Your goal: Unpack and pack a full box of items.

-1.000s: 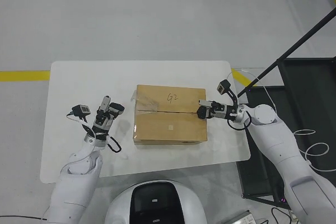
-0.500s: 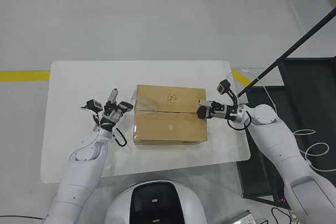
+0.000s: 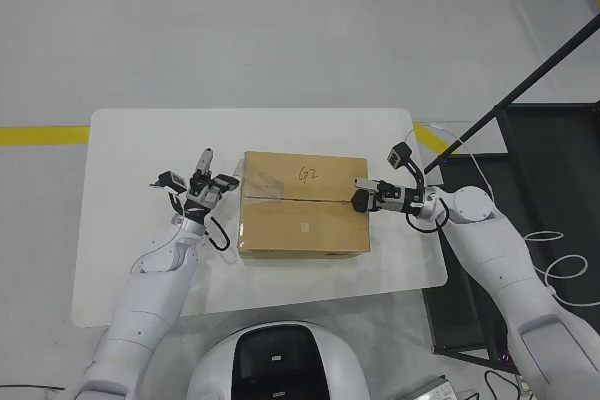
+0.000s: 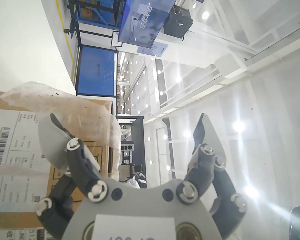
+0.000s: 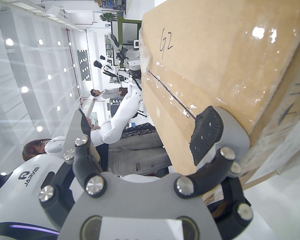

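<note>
Left tool (image 3: 205,182): wide, centre-left, beside box (image 3: 305,225).
Right tool (image 3: 363,193): wide, at seam (image 3: 300,200) end.
Risk: tape (image 3: 263,184) holding, box sliding.

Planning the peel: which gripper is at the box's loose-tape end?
The left gripper: crumpled tape sticks up beside it. The right gripper is at the opposite end.

Smooth white shells are covering the left arm (image 3: 145,305) and right arm (image 3: 505,260), with black cables (image 3: 218,246) looping at the wrists. The left end effector (image 4: 126,122) and right end effector (image 5: 142,118) are showing grey plates, black links, silver screws (image 4: 97,190) and pale fingers (image 4: 51,136); a black dimpled pad (image 5: 207,131) is lining one right finger.
</note>
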